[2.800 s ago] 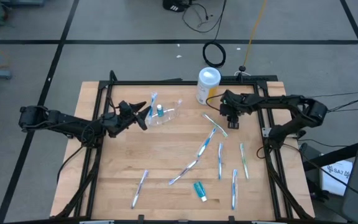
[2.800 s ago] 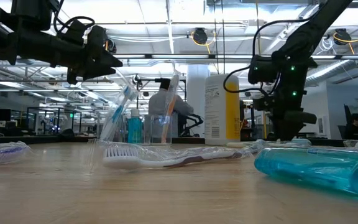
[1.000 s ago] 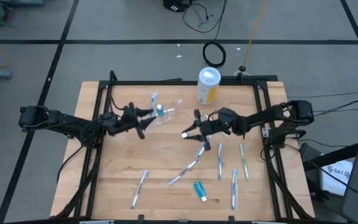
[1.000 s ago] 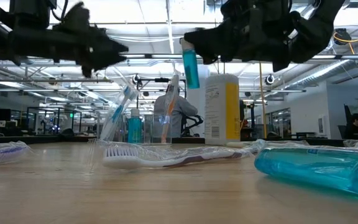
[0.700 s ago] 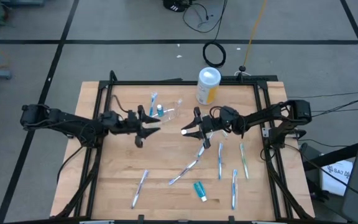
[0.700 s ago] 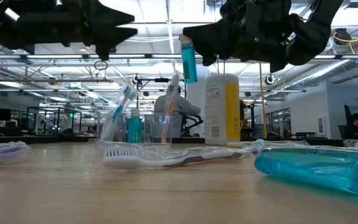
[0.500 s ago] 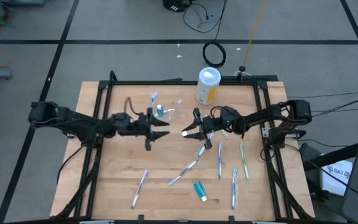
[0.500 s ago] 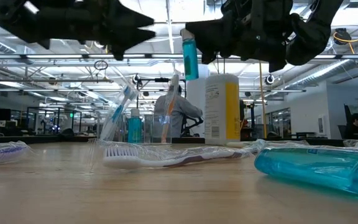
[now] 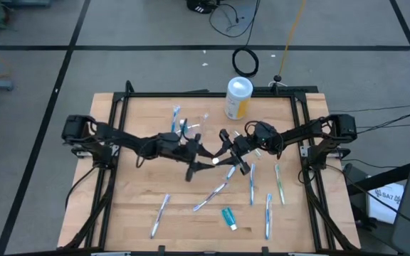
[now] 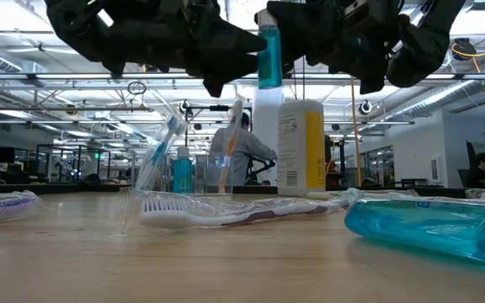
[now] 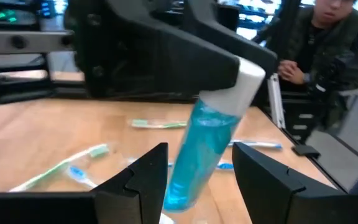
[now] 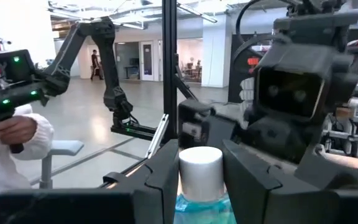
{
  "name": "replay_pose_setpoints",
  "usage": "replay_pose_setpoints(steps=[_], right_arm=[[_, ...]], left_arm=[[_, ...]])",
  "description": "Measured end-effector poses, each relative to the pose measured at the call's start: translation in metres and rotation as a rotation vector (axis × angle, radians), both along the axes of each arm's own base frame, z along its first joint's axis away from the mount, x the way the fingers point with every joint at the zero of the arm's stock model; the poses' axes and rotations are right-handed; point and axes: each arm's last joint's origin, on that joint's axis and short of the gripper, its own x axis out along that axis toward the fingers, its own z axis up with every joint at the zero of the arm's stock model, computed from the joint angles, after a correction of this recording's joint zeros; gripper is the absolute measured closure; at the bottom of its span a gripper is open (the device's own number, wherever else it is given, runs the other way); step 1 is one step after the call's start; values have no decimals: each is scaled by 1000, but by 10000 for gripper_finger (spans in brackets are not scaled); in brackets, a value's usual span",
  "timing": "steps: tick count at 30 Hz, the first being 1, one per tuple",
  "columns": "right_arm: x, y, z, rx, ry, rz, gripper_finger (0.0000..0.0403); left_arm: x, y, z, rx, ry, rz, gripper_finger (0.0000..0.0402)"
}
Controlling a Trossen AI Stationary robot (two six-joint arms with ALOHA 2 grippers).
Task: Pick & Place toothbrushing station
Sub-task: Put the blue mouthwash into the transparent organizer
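Nearest the front edge of the wooden tabletop (image 9: 141,185), one loose tube (image 9: 228,217) of teal toothpaste lies flat among seven loose toothbrushes (image 9: 252,183), counted from above, scattered over the front and right of the board.

Above the middle of the tabletop the two dark arms meet tip to tip. The right end effector (image 12: 201,171) is clamped on the held tube (image 10: 269,50), a second teal toothpaste tube, gripping it by its white cap and carrying it well clear of the wood. The left end effector (image 11: 197,177) faces it with its fingers spread apart, one on each side of the tube's blue body; whether they touch it cannot be told.

Just behind the left end effector sits the clear plastic cup (image 10: 196,175), with two upright toothbrushes (image 10: 162,150) leaning in it and a third tube (image 10: 182,172) beside them, making three tubes in all.

At the far edge stands one yellow canister (image 9: 238,98) with a white lid, and beyond the tabletop a person (image 11: 328,43) in a dark jacket looks on
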Motion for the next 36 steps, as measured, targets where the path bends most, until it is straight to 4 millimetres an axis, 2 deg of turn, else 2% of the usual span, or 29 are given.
replay_pose_setpoints(steps=[5, 12, 23, 29, 36], right_arm=[[0, 1, 0, -2, -3, 5, 303], [0, 1, 0, -7, -6, 3, 303], [0, 1, -1, -25, -7, 3, 303], [0, 1, -1, -26, -7, 1, 301], [0, 0, -1, -26, -11, -18, 278]], left_arm=[[5, -2, 5, 37, -31, -95, 217], [5, -3, 4, 49, -33, -109, 221], [5, -2, 3, 64, -30, -112, 305], [5, -2, 3, 64, -29, -112, 294], [5, -2, 2, 56, -24, -107, 285]])
